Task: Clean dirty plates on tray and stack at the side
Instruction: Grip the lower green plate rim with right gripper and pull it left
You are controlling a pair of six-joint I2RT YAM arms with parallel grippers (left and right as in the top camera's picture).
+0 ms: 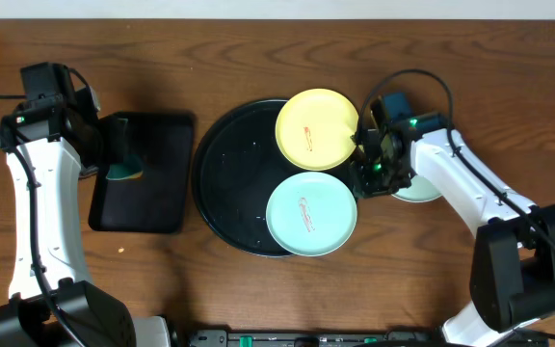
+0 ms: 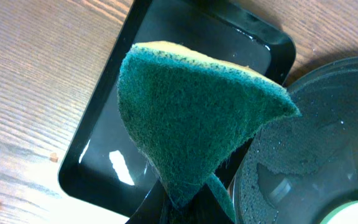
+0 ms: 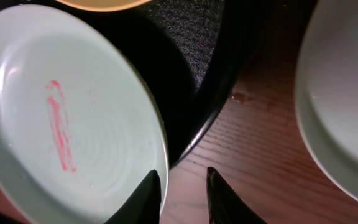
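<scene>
Gripping a green sponge (image 2: 191,118) tight in the left gripper (image 2: 182,208) above the small rectangular tray (image 2: 98,155), with right gripper (image 3: 182,193) parted and empty at the round tray (image 3: 219,93) rim, beside the smeared blue plate (image 3: 73,124) and yellow plate (image 1: 317,128) on it, third plate (image 3: 340,99) outside on the table (image 3: 247,162).

The left arm (image 1: 37,212) and right arm (image 1: 470,188) have white link shells, bulky black joints, thin black cables alongside and a small green light each. Slim black fingers (image 3: 146,198) tip the right hand (image 3: 182,175).
</scene>
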